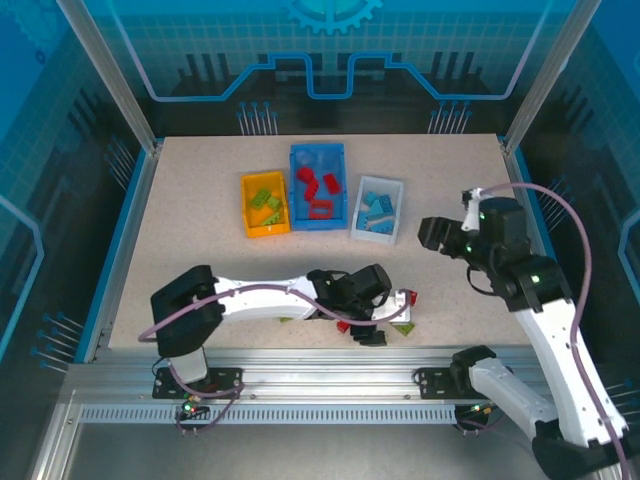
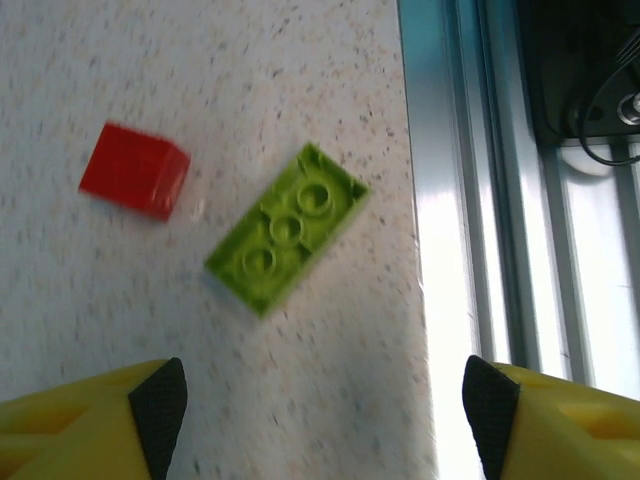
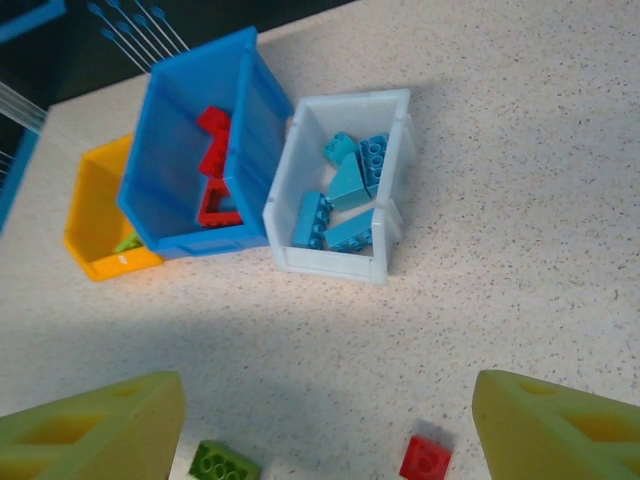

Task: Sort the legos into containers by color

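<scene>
Two loose legos, a lime green studded plastic brick (image 2: 287, 235) and a red plastic block (image 2: 135, 170), lie beneath the spread, empty left gripper (image 2: 325, 412); picking comes next, probably straddling the green. Right gripper (image 3: 330, 420): spread, empty.

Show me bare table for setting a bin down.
Bare: the stretch between the yellow bin and the table's left edge, and the strip between the blue bin and the left arm. Crowded: the near edge, with a green brick and red brick by the left gripper.
</scene>
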You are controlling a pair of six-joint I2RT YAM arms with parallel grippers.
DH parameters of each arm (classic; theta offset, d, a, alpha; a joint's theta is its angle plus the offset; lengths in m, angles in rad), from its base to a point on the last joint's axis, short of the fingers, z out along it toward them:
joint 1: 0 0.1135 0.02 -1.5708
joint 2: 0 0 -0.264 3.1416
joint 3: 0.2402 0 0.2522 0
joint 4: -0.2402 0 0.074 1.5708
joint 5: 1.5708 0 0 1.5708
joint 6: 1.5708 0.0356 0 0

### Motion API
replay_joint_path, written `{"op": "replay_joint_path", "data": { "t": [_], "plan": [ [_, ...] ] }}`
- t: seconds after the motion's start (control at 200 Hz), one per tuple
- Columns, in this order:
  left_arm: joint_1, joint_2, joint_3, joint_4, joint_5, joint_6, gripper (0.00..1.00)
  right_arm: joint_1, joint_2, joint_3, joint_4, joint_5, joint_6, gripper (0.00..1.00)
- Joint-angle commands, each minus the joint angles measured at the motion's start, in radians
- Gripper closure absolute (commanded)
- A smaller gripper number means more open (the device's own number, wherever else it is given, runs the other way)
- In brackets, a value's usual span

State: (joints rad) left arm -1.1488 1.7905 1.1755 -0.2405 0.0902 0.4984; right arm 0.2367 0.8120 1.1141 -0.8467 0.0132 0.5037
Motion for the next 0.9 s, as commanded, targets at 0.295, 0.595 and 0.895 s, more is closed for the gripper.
{"op": "replay_joint_path", "data": {
  "t": [0.295, 0.595, 0.895],
  "plan": [
    [0.014, 0.212, 0.166, 0.072, 0.095, 0.27, 0.21, -0.07, -0.127, -0.02, -0.145, -0.188, 0.027, 0.23],
    [0.029, 0.299, 0.253, -0.046, 0.123, 0.298, 0.27, -0.074, -0.132, -0.008, -0.16, -0.192, 0.032, 0.23],
    [0.032, 0.37, 0.322, -0.112, 0.123, 0.281, 0.45, -0.076, -0.132, -0.011, -0.158, -0.193, 0.044, 0.23]
  ]
}}
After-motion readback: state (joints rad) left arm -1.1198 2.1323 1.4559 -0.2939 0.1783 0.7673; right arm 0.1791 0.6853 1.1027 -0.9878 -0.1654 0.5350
